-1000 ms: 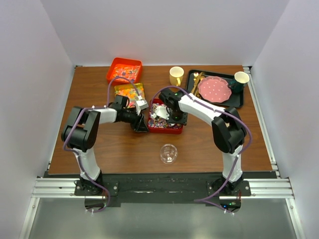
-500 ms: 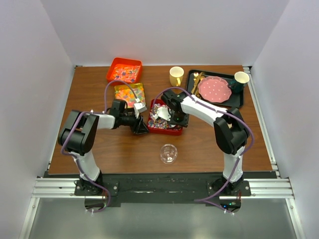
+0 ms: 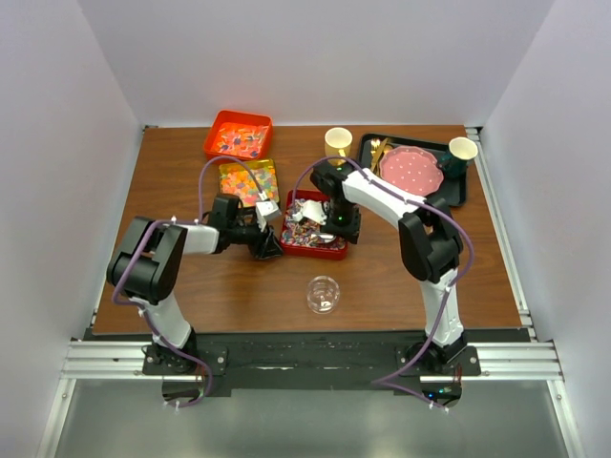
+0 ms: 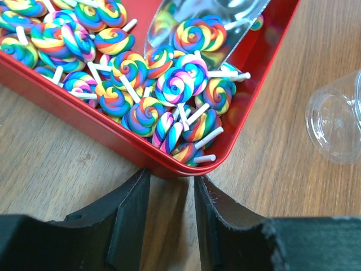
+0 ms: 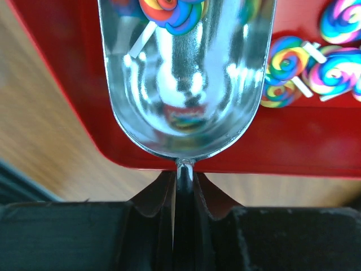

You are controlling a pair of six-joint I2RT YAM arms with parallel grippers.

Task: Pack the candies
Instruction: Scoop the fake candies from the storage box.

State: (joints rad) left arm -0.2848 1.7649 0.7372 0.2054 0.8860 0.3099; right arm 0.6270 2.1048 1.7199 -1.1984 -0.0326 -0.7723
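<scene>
Right gripper (image 5: 181, 180) pinched tight on the metal scoop (image 5: 186, 84) handle, bowl low in the red tray (image 4: 84, 121) mid-table where the candies (image 4: 169, 84) lay heaped; left gripper (image 4: 169, 186), jaws part-spread, sat at the tray's near-left corner; best to brace there, dig deeper, and lift level toward the clear cup (image 4: 338, 121) nearer.

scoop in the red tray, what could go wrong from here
The scoop in the right claw carries a lollipop near its open lip; it may slide off. The left claw is open at the red tray rim, so the tray could shift. The clear cup stands unheld and could tip.
</scene>
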